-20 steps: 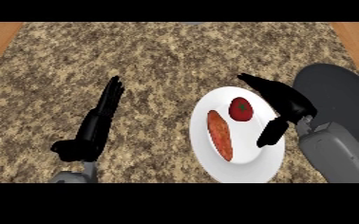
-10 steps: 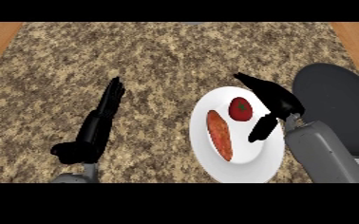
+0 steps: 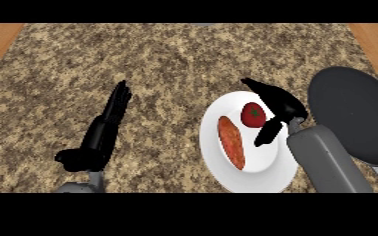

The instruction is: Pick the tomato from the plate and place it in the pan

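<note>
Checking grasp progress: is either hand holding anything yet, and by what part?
Nothing is held. The right hand is open beside the tomato; the left hand rests open on the counter.

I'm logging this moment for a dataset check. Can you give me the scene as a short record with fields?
surface: speckled stone counter
plate: white, right of centre
tomato: on the plate, red
other food: orange, elongated, beside the tomato
pan: dark, at the right edge
right hand: open around the tomato's right side, contact unclear
left hand: open, resting at left
</note>
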Controlling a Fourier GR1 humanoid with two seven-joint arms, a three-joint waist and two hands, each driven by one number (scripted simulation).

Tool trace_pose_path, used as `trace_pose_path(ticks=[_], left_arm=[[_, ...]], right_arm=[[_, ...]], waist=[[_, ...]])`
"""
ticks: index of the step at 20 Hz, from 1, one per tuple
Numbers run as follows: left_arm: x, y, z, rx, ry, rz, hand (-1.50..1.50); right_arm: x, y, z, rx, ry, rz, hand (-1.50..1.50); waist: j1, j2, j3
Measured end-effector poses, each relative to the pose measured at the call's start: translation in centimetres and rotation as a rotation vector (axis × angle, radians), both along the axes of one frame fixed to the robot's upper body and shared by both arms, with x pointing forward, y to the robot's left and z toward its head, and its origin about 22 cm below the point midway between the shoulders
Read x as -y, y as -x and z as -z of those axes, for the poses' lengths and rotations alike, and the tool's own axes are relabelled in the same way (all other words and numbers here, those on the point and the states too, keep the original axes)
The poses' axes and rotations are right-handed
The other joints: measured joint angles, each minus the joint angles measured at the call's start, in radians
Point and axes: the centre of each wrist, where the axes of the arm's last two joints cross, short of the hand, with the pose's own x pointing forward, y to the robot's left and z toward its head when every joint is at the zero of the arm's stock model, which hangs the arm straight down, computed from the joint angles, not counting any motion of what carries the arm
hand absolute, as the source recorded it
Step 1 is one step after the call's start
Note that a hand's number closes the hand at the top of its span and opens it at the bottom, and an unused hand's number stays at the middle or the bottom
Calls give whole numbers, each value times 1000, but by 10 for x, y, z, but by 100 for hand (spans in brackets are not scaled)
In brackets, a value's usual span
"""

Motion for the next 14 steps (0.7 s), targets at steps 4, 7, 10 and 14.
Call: trace_pose_path(ticks=[4, 7, 10, 14], left_arm=[[4, -1, -4, 5, 5, 10, 0], [5, -3, -6, 8, 8, 10, 0], [1, 3, -4, 8, -2, 4, 0], [-2, 3, -1, 11, -4, 2, 0]], right_arm=[[0, -9, 14, -23, 27, -14, 150], [0, -12, 15, -1, 77, -72, 150], [1, -14, 16, 21, 103, -110, 150], [-1, -16, 18, 53, 125, -126, 150]], waist=[[1, -4, -4], [0, -11, -10], [2, -14, -10], [1, -16, -12]])
